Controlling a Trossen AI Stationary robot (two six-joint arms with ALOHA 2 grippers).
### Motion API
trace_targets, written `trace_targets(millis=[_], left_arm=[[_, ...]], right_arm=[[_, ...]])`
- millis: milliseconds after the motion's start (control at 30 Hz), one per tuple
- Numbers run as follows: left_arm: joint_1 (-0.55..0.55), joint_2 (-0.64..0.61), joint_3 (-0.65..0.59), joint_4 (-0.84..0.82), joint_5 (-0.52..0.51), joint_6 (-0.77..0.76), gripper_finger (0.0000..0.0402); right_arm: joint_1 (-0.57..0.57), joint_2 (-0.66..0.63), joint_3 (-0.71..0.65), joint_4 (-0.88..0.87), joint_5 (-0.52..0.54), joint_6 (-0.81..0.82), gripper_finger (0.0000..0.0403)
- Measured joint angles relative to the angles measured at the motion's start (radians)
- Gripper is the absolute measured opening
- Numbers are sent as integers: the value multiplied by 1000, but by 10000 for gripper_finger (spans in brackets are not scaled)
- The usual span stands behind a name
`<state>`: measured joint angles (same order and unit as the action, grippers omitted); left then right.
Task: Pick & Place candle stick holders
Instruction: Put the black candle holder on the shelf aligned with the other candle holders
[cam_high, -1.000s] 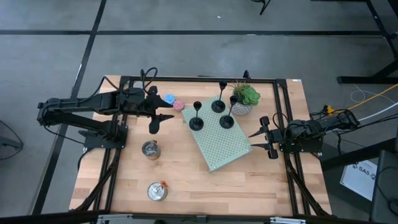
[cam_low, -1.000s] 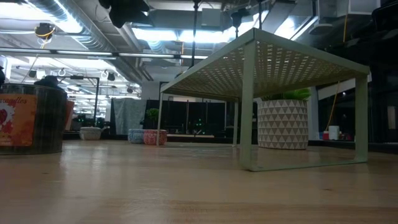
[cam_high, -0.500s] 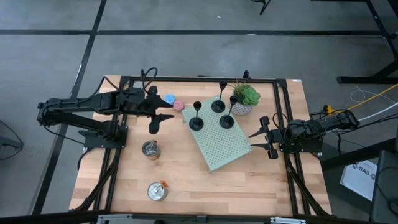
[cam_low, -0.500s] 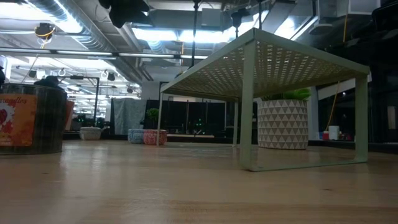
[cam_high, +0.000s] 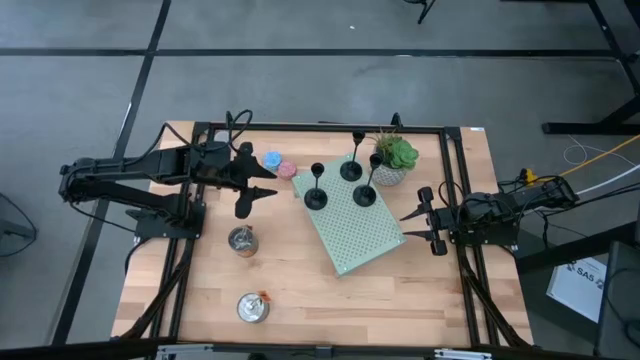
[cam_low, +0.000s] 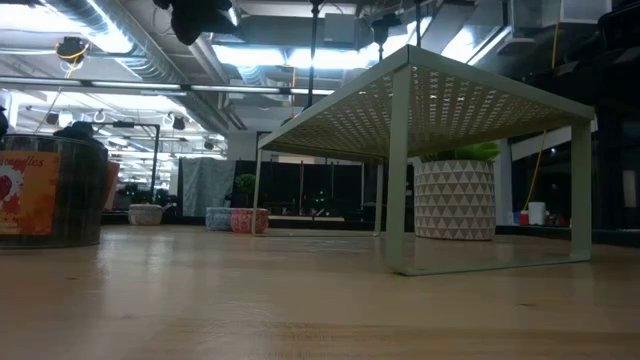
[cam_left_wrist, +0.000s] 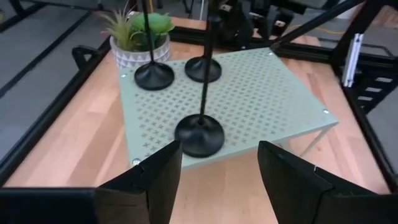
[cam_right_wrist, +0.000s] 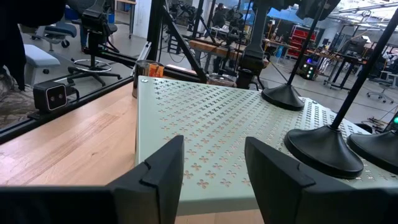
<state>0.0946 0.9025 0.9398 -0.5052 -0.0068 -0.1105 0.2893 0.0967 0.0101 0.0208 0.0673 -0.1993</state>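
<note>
Three matte-black candle stick holders stand by their round bases on the pale green perforated shelf (cam_high: 355, 225): one at its left corner (cam_high: 316, 198), one at its far edge (cam_high: 351, 170), one near the plant (cam_high: 365, 194). They also show in the left wrist view, where the nearest one (cam_left_wrist: 199, 134) stands ahead of the fingers. My left gripper (cam_high: 256, 191) is open and empty, just left of the shelf, above the table. My right gripper (cam_high: 418, 226) is open and empty at the shelf's right side.
A potted plant (cam_high: 392, 160) stands behind the shelf's far right corner. Small blue and pink candles (cam_high: 279, 165) lie at the far left. Two silver tins (cam_high: 242, 240) (cam_high: 253, 307) stand on the near left of the table. A black frame (cam_high: 320, 128) rims the table.
My left gripper has drawn back a little toward the table's left edge, away from the shelf, still open. The holders and the shelf have kept still.
</note>
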Motion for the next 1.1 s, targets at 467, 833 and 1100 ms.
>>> trace_targets(millis=[467, 833, 1100], left_arm=[[-205, -86, -4, 5, -134, -10, 186], [-338, -181, -200, 223, -194, -18, 177], [-393, -260, -323, 330, -195, -60, 176]], right_arm=[[0, 0, 0, 0, 0, 0, 172], [0, 0, 0, 0, 0, 0, 172], [0, 0, 0, 0, 0, 0, 172]])
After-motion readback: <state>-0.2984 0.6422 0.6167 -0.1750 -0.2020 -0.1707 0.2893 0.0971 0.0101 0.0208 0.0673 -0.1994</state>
